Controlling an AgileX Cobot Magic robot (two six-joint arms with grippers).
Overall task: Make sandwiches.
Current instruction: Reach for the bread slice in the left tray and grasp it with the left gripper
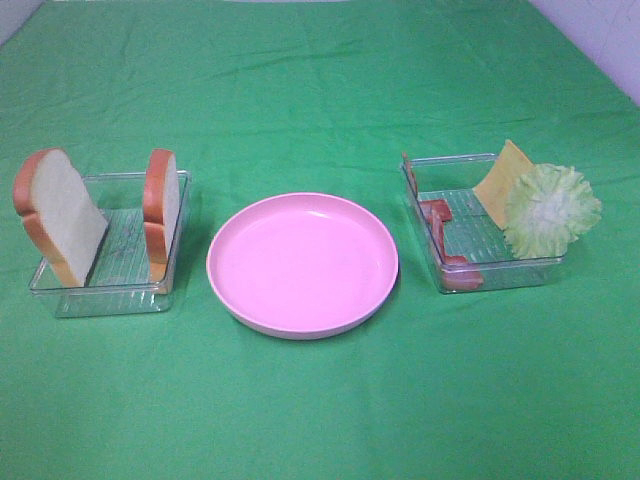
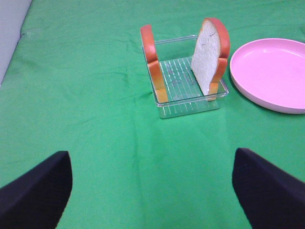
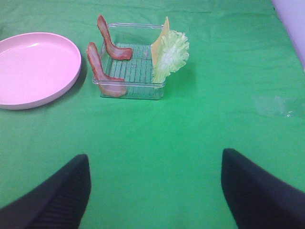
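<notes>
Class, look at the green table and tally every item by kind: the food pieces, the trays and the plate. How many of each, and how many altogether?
bread slices: 2
bacon strips: 2
cheese square: 1
lettuce leaf: 1
clear trays: 2
pink plate: 1
Total: 9

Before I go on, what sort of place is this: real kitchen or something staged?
Probably a staged lab tabletop, not a kitchen: green cloth covers the surface, and toy bread slices stand in a clear tray beside a pink plate.
</notes>
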